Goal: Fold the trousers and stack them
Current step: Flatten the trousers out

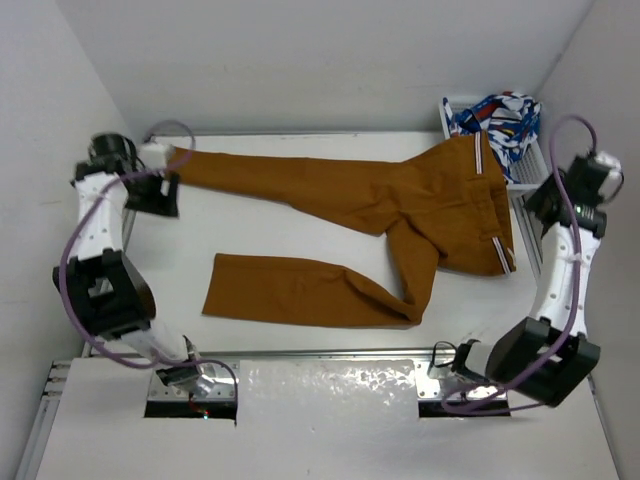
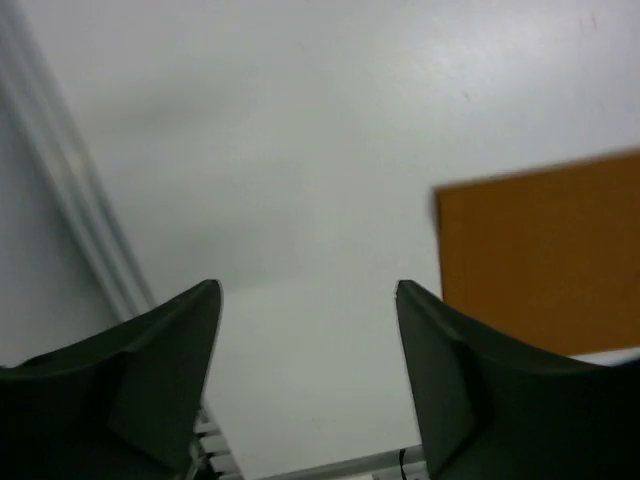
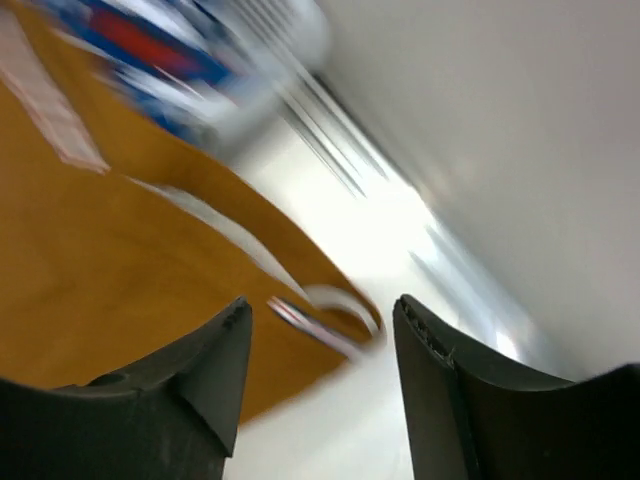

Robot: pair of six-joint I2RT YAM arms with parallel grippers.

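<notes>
The mustard-brown trousers point(image 1: 400, 200) lie spread on the white table point(image 1: 270, 235). One leg stretches to the back left corner. The other is bent back and lies toward the front left, its cuff point(image 1: 215, 285) nearest the left arm. The waistband point(image 1: 495, 210) with its white strips is at the right. My left gripper point(image 1: 155, 195) hovers just off the far leg's cuff point(image 2: 540, 260), open and empty point(image 2: 308, 290). My right gripper point(image 1: 545, 205) hangs by the waistband edge point(image 3: 330, 320), open with nothing between its fingers point(image 3: 320, 305); that view is blurred.
A white basket point(image 1: 530, 160) at the back right holds a blue-red-white patterned cloth point(image 1: 500, 120), close beside the right gripper. White walls enclose the table on the left, back and right. A metal rail point(image 1: 330, 352) runs along the near edge.
</notes>
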